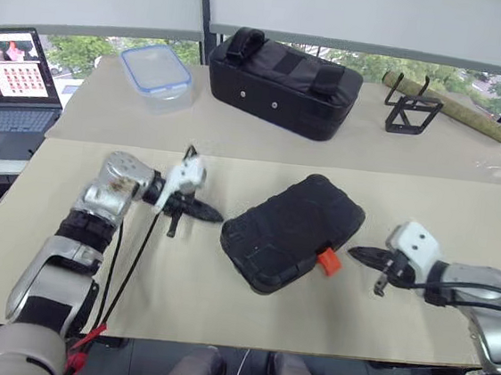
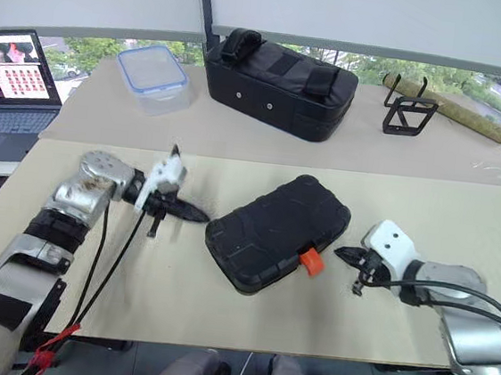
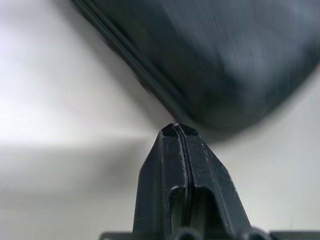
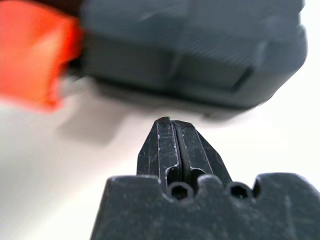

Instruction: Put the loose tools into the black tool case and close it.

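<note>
The black tool case (image 1: 295, 228) lies closed and slanted in the middle of the beige table, its orange latch (image 1: 329, 262) on the near right edge. My left gripper (image 1: 216, 214) is shut and empty. Its tip points at the case's left end, just short of it, and the left wrist view shows the case edge (image 3: 225, 55) right ahead of the fingers. My right gripper (image 1: 356, 251) is also shut and empty. It points at the latch from the right, with a small gap between them. In the right wrist view the latch (image 4: 35, 55) and case wall (image 4: 200, 45) loom close. The loose tools are out of view.
At the back of the table stand a larger black fabric bag (image 1: 284, 82), a clear plastic box with a blue rim (image 1: 157, 75), a black wire stand (image 1: 411, 110) and a rolled mat (image 1: 456, 106). A laptop (image 1: 11, 82) sits at the far left.
</note>
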Tool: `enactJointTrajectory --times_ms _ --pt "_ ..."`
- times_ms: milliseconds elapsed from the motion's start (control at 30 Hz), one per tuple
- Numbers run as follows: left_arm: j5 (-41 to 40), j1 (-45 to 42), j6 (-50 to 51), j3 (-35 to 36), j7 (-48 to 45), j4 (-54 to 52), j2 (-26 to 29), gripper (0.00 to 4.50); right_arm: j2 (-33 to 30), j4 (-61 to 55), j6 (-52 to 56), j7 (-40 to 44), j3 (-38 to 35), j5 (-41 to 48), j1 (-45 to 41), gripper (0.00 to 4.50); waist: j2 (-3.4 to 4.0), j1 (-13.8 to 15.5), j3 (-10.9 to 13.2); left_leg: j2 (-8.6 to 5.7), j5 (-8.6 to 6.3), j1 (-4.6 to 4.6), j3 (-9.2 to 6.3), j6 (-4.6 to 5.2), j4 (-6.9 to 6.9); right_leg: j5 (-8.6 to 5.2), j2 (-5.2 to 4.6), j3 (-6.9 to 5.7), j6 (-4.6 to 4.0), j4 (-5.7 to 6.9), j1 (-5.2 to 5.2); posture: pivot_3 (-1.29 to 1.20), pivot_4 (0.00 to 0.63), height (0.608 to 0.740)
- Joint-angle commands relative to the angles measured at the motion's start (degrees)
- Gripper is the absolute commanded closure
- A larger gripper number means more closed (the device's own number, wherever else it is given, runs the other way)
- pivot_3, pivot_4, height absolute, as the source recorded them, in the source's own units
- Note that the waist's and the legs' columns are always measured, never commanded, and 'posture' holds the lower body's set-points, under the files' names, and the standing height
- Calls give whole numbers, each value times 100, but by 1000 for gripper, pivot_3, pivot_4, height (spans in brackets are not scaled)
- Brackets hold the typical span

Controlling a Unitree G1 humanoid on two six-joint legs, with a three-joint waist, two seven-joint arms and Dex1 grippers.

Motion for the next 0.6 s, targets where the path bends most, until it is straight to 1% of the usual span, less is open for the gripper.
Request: enactJointTrajectory --times_ms 33,67,100,167,233,300,333,467,533,600 --pt "-596 -359 904 34 -51 -1023 -333 4464 -91 -809 516 97 -645 735 176 4500 1 0 -1 -1 0 3 0 0 0 0 -5 0 1 0 7 0 150 717" --pt "-551 -326 900 -110 -39 -1171 -443 4464 -88 -963 634 97 -698 862 213 4500 10 -1 -6 -1 -1 16 -1 0 -1 0 -10 -1 1 -3 21 0 150 717" --pt "-350 -261 641 -349 1 -1187 -594 4464 -91 -1101 697 91 -690 926 240 4500 18 -6 -11 1 -2 28 -1 1 -5 0 -15 -1 1 -9 36 0 150 717" --pt "62 -181 178 -760 200 -971 -933 4464 -89 -1255 761 15 -587 924 241 4500 20 -5 -12 3 -5 60 -1 3 -15 0 -21 0 2 -14 64 0 150 717" --pt "308 -162 -55 -1055 423 -743 -1304 4464 -52 -1321 831 -87 -466 903 190 4500 20 1 -12 5 -6 64 0 1 -18 0 -21 2 1 -14 67 0 150 717" --pt "519 -154 -215 -1265 548 -575 -1514 4464 -26 -1364 876 -151 -364 914 149 4500 15 0 -9 5 -5 58 2 3 -15 0 -22 8 1 -14 64 0 150 717" --pt "650 -137 -318 -1381 571 -498 -1546 4464 -20 -1386 877 -177 -308 906 132 4500 14 -2 -8 5 -5 49 2 3 -12 0 -22 12 1 -13 57 0 150 717" --pt "1700 135 -2004 -2184 591 40 -1162 4464 39 -1463 912 -347 -121 887 39 4500 19 -8 -17 10 -9 69 4 -4 -17 0 -23 45 0 -14 69 0 150 717" --pt "1876 186 -2290 -2271 692 219 -1108 4464 135 -1517 1007 -466 -98 994 -52 4500 16 -4 -43 12 -15 90 5 -15 -23 0 -22 51 0 -18 85 0 150 717" --pt "1852 197 -2303 -2226 737 285 -1154 4464 217 -1553 1092 -571 -16 1018 -127 4500 8 -2 -69 12 -24 132 6 -20 -41 -1 -21 59 1 -30 127 0 150 717"
